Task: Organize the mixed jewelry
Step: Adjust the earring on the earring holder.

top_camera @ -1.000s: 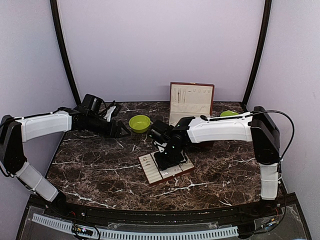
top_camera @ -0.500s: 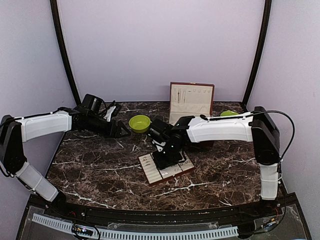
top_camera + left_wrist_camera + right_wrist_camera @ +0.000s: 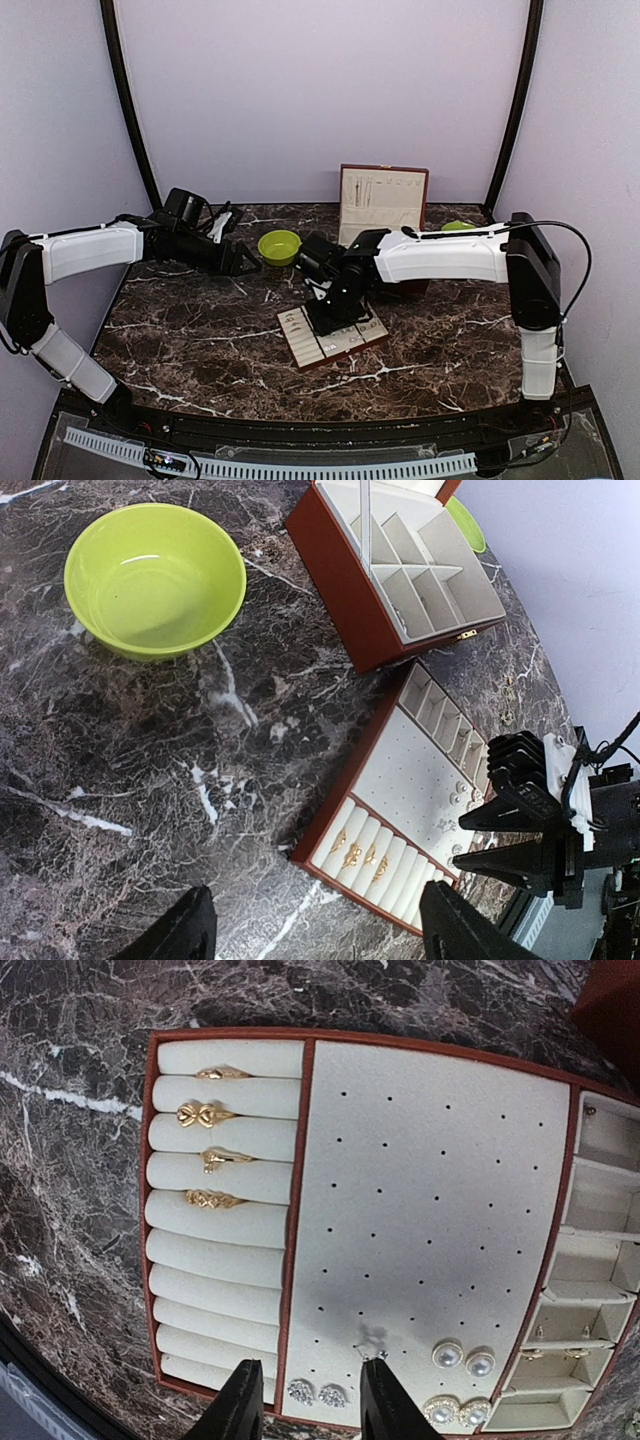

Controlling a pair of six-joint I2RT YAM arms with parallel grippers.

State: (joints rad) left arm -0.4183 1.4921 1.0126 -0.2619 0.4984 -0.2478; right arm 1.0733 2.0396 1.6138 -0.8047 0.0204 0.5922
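The mixed jewelry sits in a red-brown, cream-lined tray (image 3: pixel 430 1190) (image 3: pixel 303 342). Several gold rings (image 3: pixel 208 1115) are tucked into the ring rolls. Two crystal studs (image 3: pixel 317 1394) and pearl earrings (image 3: pixel 462 1358) line the near edge of the perforated panel. My right gripper (image 3: pixel 312 1368) (image 3: pixel 333 316) hovers low over that panel, open, nothing between its fingers. A tiny sparkling stud (image 3: pixel 379 1355) lies at the tip of its right finger. My left gripper (image 3: pixel 320 935) (image 3: pixel 236 262) is open and empty above the marble, left of the tray (image 3: pixel 420 780).
The open red-brown jewelry box (image 3: pixel 383 200) (image 3: pixel 335 555) stands behind the tray, its lid upright. A lime-green bowl (image 3: pixel 279 246) (image 3: pixel 155 575) sits left of the box, close to my left gripper. A green plate (image 3: pixel 457 227) peeks out at the right of the box.
My right gripper has edged slightly left and back over the tray. The left arm has not moved.
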